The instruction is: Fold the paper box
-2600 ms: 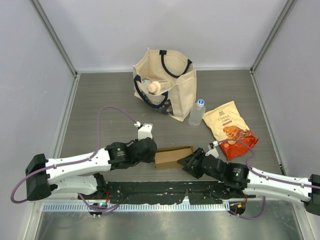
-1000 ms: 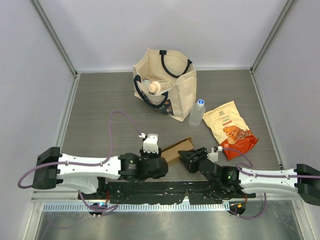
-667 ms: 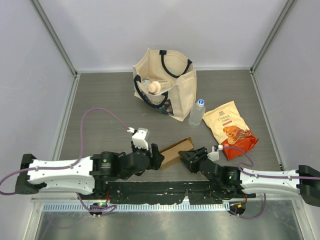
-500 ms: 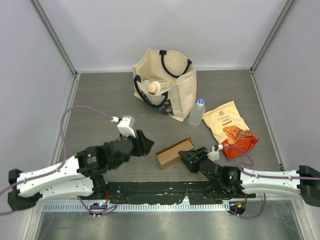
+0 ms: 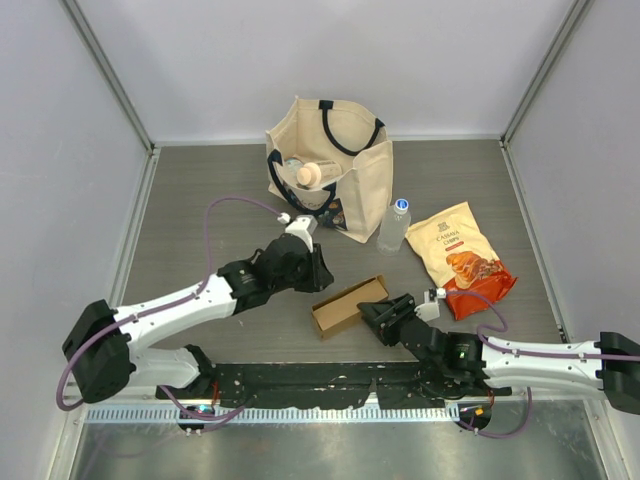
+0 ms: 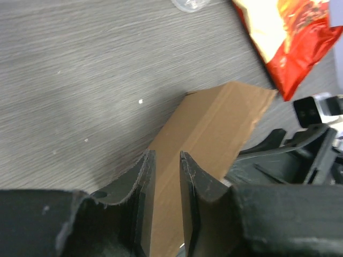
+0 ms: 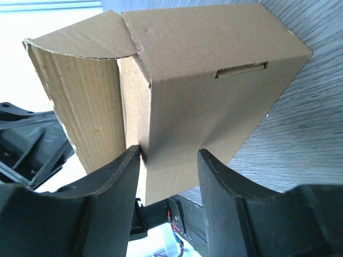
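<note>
Paper box [image 5: 348, 305] sits at front centre of the bench [image 5: 200, 200], lying on a slant, near end low-left and far end up-right, well apart from the tote bag [image 5: 330, 165], bottle [image 5: 394, 226] and snack pouch [image 5: 462, 258] behind it. It is partly formed: walls up, and in the right wrist view one curved end flap stands loose beside a face with a cut slot. Right claw [image 7: 168, 155] pinches the box's right end, one finger on each side wall. This reads as an anchoring hold, keeping the shell square and off the bench edge so the other arm can work the flaps. Whether the box rests on the bench or is slightly lifted, I cannot tell. Left claw [image 5: 318, 275] hovers just behind the box's left half, not touching it, pads nearly pressed together with a thin slot between them and nothing in it. That narrow stance likely suits pushing a flap rather than gripping. Loose flap and slot suggest the tuck is not yet done.
</note>
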{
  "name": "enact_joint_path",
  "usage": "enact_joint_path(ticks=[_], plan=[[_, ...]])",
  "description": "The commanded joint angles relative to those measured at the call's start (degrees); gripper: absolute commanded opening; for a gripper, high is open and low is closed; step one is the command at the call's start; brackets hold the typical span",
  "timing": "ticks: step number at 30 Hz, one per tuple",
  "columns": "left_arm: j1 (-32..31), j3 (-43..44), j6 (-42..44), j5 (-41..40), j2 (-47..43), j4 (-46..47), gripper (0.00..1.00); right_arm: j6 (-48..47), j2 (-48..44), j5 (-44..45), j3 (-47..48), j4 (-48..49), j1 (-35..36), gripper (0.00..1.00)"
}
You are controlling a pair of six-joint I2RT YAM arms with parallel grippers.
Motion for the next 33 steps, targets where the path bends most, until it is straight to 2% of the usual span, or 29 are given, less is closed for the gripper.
enact_joint_path(ticks=[1, 5, 12, 16, 19, 22, 23, 27, 29, 33], plan=[[-3.2, -1.4, -0.3, 2.8, -1.2, 11.4, 0.27, -1.2, 0.8, 2.8, 2.0, -0.7, 0.3, 0.51], [-8.3, -2.7, -1.4, -2.4, -0.3, 14.5, 0.27, -1.1, 2.8, 2.7, 2.1, 0.7, 0.3, 0.51], [-10.4, -5.2, -4.4, -1.3, 4.9, 21.0, 0.27, -1.3, 3.7, 2.0, 2.4, 1.6, 0.3, 0.51], [-11.8, -5.1, -5.9, -2.5, 6.8, 19.8, 0.26, -2.3, 1.7, 2.3, 2.1, 0.3, 0.3, 0.52], [-12.1, -7.6, -8.0, -3.9, 7.1, 20.9, 0.26, -3.1, -0.1, 2.2, 3.5, -5.1, 0.3, 0.54], [-12.1, -9.2, -9.2, -5.3, 6.8, 21.1, 0.26, -8.1, -2.1, 0.5, 7.0, -15.4, 0.3, 0.61], [-12.1, -9.5, -9.2, -5.6, 6.9, 21.0, 0.26, -10.3, -2.2, -1.3, 8.2, -22.0, 0.3, 0.62], [-12.1, -10.1, -9.3, -5.3, 7.1, 21.2, 0.25, -16.3, -4.4, -4.9, 16.3, -37.8, 0.3, 0.65], [-12.2, -10.0, -8.8, -5.2, 6.9, 20.9, 0.26, -17.5, -8.2, -3.9, 20.7, -46.7, 0.3, 0.65], [-12.2, -9.1, -7.9, -5.9, 6.7, 19.5, 0.26, -23.5, -14.8, 4.2, 26.3, -53.0, 0.3, 0.65]])
